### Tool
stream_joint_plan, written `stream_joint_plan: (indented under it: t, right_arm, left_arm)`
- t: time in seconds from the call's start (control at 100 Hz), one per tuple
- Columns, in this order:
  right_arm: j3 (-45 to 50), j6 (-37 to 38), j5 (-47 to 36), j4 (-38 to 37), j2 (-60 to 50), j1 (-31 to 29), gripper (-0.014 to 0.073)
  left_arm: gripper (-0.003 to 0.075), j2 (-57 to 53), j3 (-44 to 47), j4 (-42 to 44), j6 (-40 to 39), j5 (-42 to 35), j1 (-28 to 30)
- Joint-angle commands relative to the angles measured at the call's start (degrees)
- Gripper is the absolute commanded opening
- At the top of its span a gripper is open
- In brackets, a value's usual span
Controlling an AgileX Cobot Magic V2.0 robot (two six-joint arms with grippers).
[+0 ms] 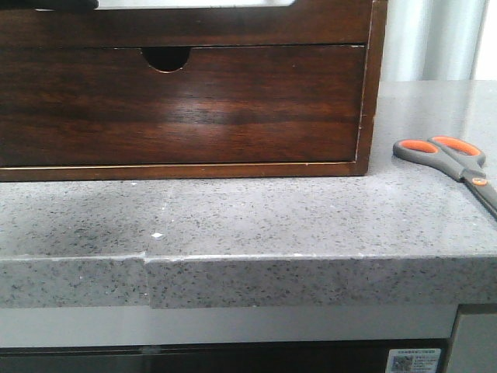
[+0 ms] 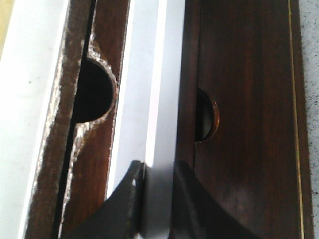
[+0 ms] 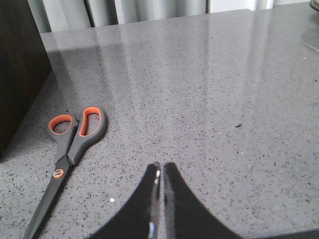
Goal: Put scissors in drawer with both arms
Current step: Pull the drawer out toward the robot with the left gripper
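The scissors (image 1: pixel 464 165), grey with orange-lined loops, lie flat on the stone counter to the right of the cabinet. In the right wrist view the scissors (image 3: pixel 70 149) lie off to one side of my right gripper (image 3: pixel 160 169). That gripper is shut, empty and hangs over bare counter. The drawer (image 1: pixel 233 109) looks pushed in, with its half-round notch (image 1: pixel 165 59) at the top edge. My left gripper (image 2: pixel 158 172) hovers above the cabinet near the drawer's notch (image 2: pixel 207 118). Its fingers are slightly apart over a pale strip (image 2: pixel 149 74) and hold nothing. Only part of my left gripper shows in the front view.
The dark wooden cabinet frame (image 1: pixel 371 93) surrounds the drawer and stands on the speckled grey counter (image 1: pixel 256 217). A second, worn wooden piece with its own round notch (image 2: pixel 94 92) lies beyond the pale strip. The cabinet's side (image 3: pixel 20 74) rises close to the scissors.
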Motion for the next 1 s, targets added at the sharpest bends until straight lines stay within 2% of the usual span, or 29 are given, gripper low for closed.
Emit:
stream_joint_plan:
  t: [0.0, 0.26, 0.44, 0.71, 0.99]
  right_arm:
    - [-1.77, -0.31, -4.11, -0.31, 1.12, -0.3, -0.0041]
    - [-1.77, -0.31, -4.11, -0.31, 1.12, -0.3, -0.0041]
    - [-1.77, -0.31, -4.11, -0.31, 1.12, -0.3, -0.0041]
    - [-1.77, -0.31, -3.87, -0.31, 1.12, -0.3, -0.0041]
    - [-1.77, -0.31, -3.87, -0.31, 1.12, -0.3, -0.0041]
  left_arm:
    - [-0.0022, -0.48, -0.95, -0.03, -1.08, 0.56, -0.49]
    - [-0.0022, -2.01, -0.7, -0.14, -1.29, -0.21, -0.49]
    - [-0.0022, -4.62, -0.17, -0.27, -1.43, -4.83, -0.49]
    - [-0.0022, -10.55, 6.41, -0.27, -1.43, -8.93, -0.49]
    - [-0.0022, -20.71, 12.56, -0.17, -1.43, -16.98, -0.49]
